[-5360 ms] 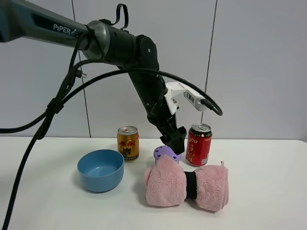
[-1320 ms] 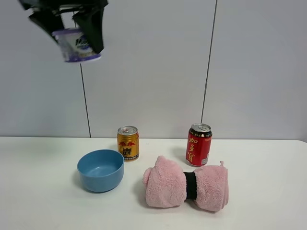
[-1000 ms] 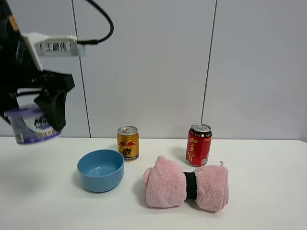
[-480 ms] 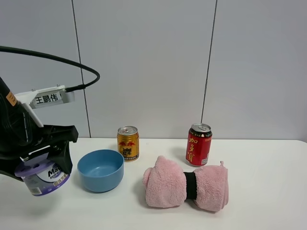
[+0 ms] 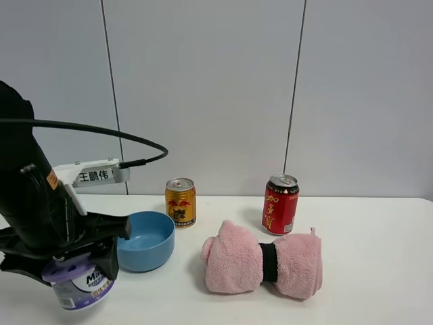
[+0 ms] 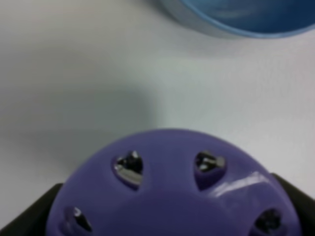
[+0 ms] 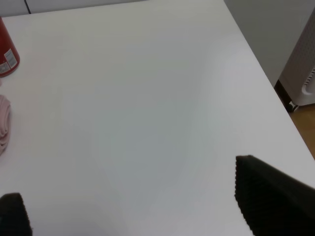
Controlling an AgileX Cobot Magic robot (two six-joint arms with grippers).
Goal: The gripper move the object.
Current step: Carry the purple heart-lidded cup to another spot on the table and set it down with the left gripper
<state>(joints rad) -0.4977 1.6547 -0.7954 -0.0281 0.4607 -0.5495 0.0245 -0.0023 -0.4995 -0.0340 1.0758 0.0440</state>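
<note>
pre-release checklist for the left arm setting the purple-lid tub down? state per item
1. Left gripper shut on the tub, fingers on either side of the lid: ok.
2. Tub roughly upright, lid on top: ok.
3. Tub base resting on the table: cannot tell. It is at or just above the surface, and no view shows contact.
4. Clearance to the blue bowl: ok. The bowl sits apart, and the left wrist view shows bare table between them.
5. Right gripper out of the way: ok. It is open and empty over bare table.
</note>
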